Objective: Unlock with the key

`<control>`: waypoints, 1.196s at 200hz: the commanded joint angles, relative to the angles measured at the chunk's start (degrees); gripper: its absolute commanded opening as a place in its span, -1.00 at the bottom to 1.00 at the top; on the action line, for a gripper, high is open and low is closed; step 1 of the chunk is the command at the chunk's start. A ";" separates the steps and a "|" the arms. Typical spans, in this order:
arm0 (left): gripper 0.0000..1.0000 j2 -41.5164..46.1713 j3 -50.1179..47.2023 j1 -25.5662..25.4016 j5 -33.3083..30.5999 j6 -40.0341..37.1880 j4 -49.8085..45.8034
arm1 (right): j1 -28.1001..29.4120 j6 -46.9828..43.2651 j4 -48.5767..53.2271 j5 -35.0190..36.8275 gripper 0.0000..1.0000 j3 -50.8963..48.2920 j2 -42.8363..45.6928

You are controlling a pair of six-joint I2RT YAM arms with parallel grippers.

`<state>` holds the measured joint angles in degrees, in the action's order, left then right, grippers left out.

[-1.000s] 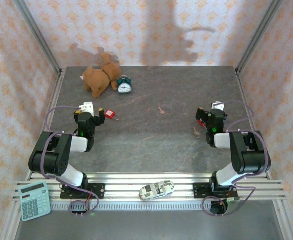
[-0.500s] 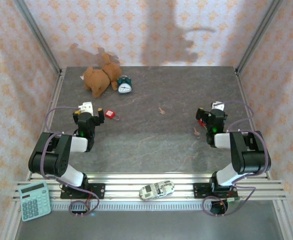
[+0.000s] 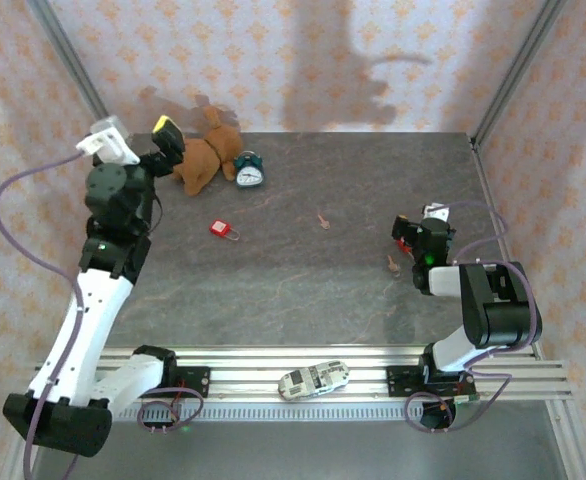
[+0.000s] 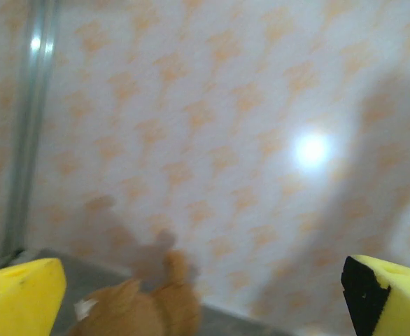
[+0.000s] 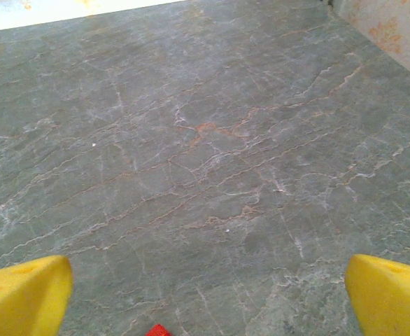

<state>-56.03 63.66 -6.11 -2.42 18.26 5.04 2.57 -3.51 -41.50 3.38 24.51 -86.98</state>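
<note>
A small red padlock [image 3: 223, 230] lies on the grey table [image 3: 303, 280], left of the middle. Two tiny brownish pieces [image 3: 393, 264] lie at mid-table [image 3: 323, 221] and near the right arm; they are too small to tell which is the key. My left gripper [image 3: 158, 150] is raised high over the back left, well above the padlock and facing the wall. In the left wrist view it [image 4: 205, 294] is open and holds nothing. My right gripper [image 3: 405, 232] sits low at the right, and in its wrist view it [image 5: 208, 287] is open over bare table, with a red scrap [image 5: 157, 330] at the frame's bottom edge.
A brown teddy bear [image 3: 198, 155] and a teal alarm clock [image 3: 249, 172] sit at the back left; the bear [image 4: 145, 308] is blurred below the left gripper. A pale printed pouch rests on the front rail. Patterned walls enclose the table.
My left arm has lifted from its folded pose beside the padlock and swung up toward the back left corner. The right arm and the padlock have not moved.
</note>
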 commanded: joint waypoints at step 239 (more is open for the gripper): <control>0.50 -31.94 11.85 -11.73 24.18 20.15 -30.04 | 5.58 19.13 82.90 4.03 0.55 39.16 -7.50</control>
<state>-89.71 73.84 -17.76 20.84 39.33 -23.70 7.84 17.37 37.47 0.64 61.56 -91.92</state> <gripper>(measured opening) 0.751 0.772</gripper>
